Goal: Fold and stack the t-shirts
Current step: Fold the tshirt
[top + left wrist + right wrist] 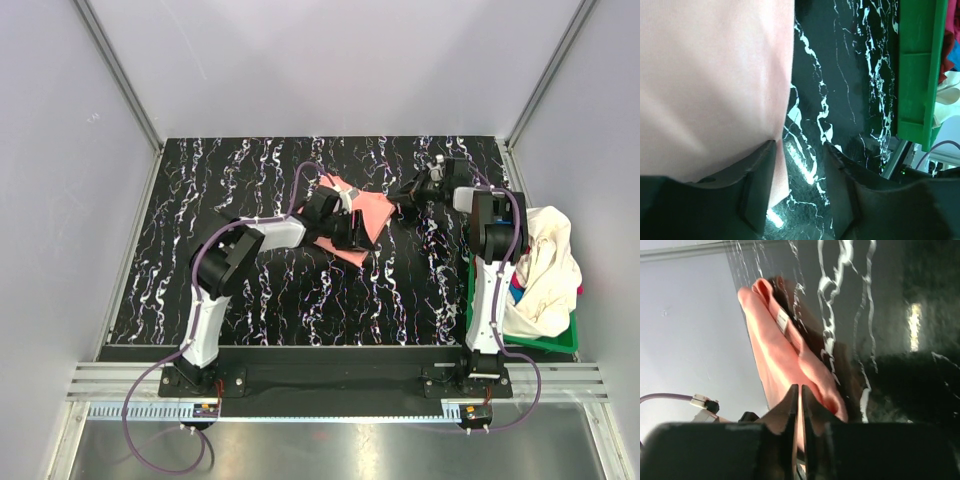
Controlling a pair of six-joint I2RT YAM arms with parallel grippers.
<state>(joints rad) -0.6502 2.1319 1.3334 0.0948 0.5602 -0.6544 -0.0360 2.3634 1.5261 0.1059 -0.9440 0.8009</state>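
Left arm base [200,372] and right arm base [480,375] sat nearest, bolted at the tabletop's [250,320] near edge. The tabletop was black with white veining.

The left arm reached up and right toward centre. The left gripper [345,222] was over the near-right part of the pink shirt [370,212]. In the left wrist view the left gripper [801,150] was spread, with tabletop showing through the gap. The pink shirt [715,85] filled the left of that view, its edge lying against the inner side of one finger [760,185] and not clamped.

The pink shirt lay folded mid-tabletop, toward the far side, between the two grippers. Its white label [782,320] showed near the collar.

The right gripper [415,190] was at the shirt's right corner. In the right wrist view the right gripper [800,400] was pressed together, pinching a thin fold of the pink shirt [785,360]. The cloth was stretched away from it toward the left.

The basket [520,342], green, sat at the right edge beside the right arm. A cream shirt [548,265] was heaped in it and draped over the rim. Bits of blue and magenta cloth [515,290] showed underneath. The left wrist view caught the basket [920,75] wall, well apart from the pink shirt.
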